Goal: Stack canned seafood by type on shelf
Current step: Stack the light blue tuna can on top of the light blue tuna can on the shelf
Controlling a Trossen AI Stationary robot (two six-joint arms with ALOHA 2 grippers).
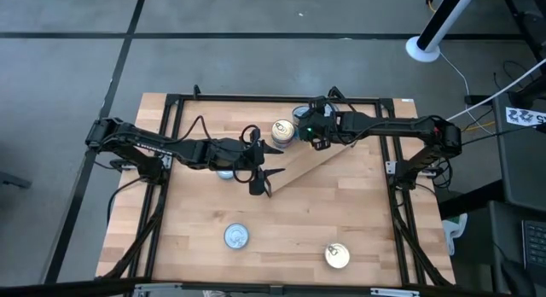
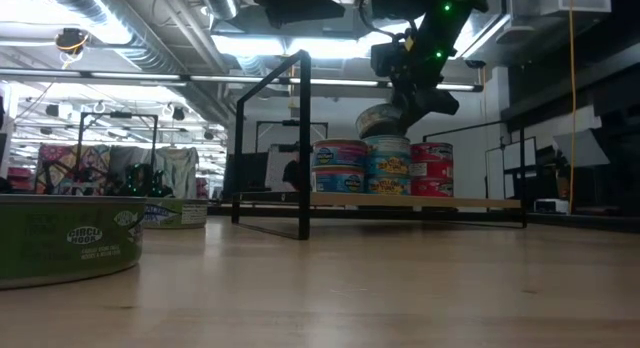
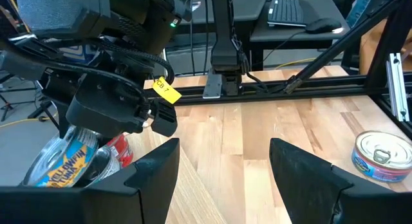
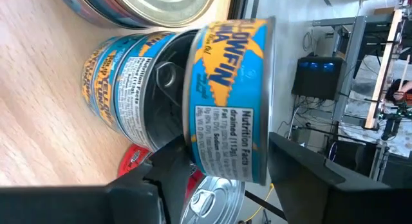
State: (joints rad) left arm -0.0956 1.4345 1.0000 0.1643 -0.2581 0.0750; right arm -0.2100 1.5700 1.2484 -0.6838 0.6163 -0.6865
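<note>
While my right gripper [image 2: 392, 110] clamps a blue tin [image 4: 228, 98] tilted over the matching stack [image 2: 388, 164] on the shelf [image 2: 420, 201], so types stay together, my left gripper [image 1: 258, 171] waits nearby, jaws apart and empty.

The high view looks straight down on the whole desk [image 1: 281, 237] from well above; the low view sits at desk-top height, facing level across to the shelf [image 2: 400, 200] and the room behind; each wrist view looks close past its own fingers; all four share the stacked tins [image 2: 385, 168].
</note>
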